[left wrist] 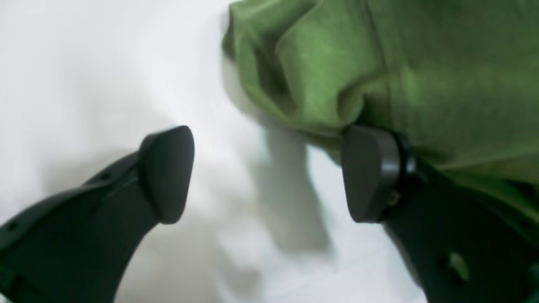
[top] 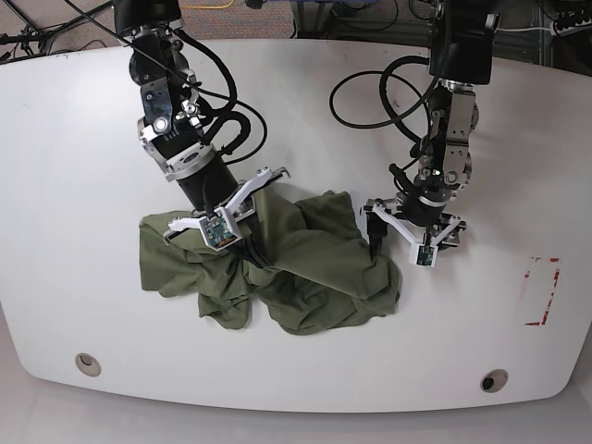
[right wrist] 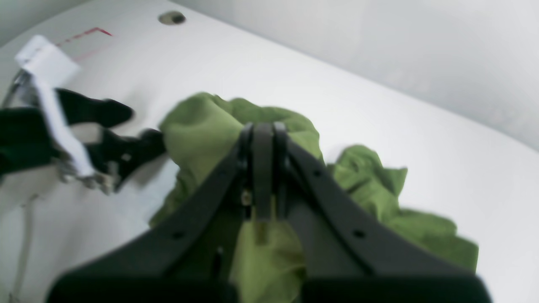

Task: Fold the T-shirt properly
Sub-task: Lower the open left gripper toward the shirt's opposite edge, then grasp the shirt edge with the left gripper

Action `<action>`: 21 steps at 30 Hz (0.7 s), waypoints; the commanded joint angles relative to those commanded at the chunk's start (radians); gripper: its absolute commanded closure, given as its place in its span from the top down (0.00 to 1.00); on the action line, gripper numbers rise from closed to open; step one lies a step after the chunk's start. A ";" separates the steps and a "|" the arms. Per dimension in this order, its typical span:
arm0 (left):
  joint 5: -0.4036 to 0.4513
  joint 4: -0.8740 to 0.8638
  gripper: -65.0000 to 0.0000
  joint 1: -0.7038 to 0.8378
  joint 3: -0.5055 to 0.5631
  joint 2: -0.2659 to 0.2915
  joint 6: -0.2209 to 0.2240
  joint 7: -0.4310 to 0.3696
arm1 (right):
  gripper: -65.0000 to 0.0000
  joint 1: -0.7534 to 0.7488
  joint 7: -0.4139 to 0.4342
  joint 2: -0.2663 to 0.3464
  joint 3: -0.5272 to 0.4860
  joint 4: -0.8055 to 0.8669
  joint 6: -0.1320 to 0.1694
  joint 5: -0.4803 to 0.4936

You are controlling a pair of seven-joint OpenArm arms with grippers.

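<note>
The olive-green T-shirt point(top: 305, 268) lies crumpled in a heap in the middle of the white table point(top: 74, 120). My right gripper point(top: 250, 252) is shut on a raised bunch of the T-shirt point(right wrist: 198, 126) near its upper left; in the right wrist view the right gripper point(right wrist: 263, 136) has its fingers pressed together with green cloth under them. My left gripper point(top: 396, 245) stands open at the shirt's right edge. In the left wrist view, one finger point(left wrist: 370, 172) of the left gripper point(left wrist: 269, 172) touches the T-shirt point(left wrist: 379, 63), while the other finger point(left wrist: 166, 172) is over bare table.
Black cables point(top: 370, 92) loop over the table behind the left arm. A red tape mark point(top: 541, 291) sits at the right side. Two round holes point(top: 88, 363) point(top: 493, 381) lie near the front edge. The table's front edge curves.
</note>
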 joint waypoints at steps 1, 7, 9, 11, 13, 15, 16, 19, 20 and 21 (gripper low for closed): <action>-0.001 -0.001 0.76 0.001 0.007 0.000 0.000 0.000 | 0.00 -0.002 0.000 0.001 0.000 0.001 0.000 0.000; 0.003 -0.011 0.78 0.011 0.066 -0.003 -0.005 -0.012 | 0.00 -0.019 0.000 0.005 0.001 0.002 0.004 0.001; 0.003 -0.015 0.79 0.011 0.075 -0.002 -0.005 -0.015 | 0.00 -0.021 0.001 0.006 0.000 0.003 0.004 0.001; 0.003 -0.021 0.80 0.008 0.078 0.001 -0.005 -0.019 | 0.00 -0.024 0.000 0.007 0.000 0.004 0.003 0.000; 0.002 -0.029 0.80 0.004 0.078 0.003 -0.006 -0.020 | 0.00 -0.026 -0.001 0.007 0.000 0.005 0.002 -0.002; 0.001 -0.041 0.81 -0.001 0.073 0.007 -0.008 -0.023 | 0.00 -0.027 -0.003 0.008 0.000 0.002 0.002 -0.003; 0.004 -0.070 0.82 -0.017 0.057 0.019 -0.009 -0.027 | 0.00 -0.030 -0.002 0.008 0.002 0.001 0.001 -0.002; 0.007 -0.127 0.82 -0.049 0.035 0.037 -0.011 -0.032 | 0.00 -0.033 -0.002 0.008 0.004 -0.003 0.000 -0.002; 0.009 -0.142 0.82 -0.057 0.035 0.039 -0.012 -0.031 | 0.00 -0.033 -0.002 0.008 0.005 -0.003 0.001 -0.001; 0.010 -0.156 0.82 -0.065 0.035 0.042 -0.013 -0.031 | 0.00 -0.033 -0.002 0.007 0.005 -0.003 0.002 -0.001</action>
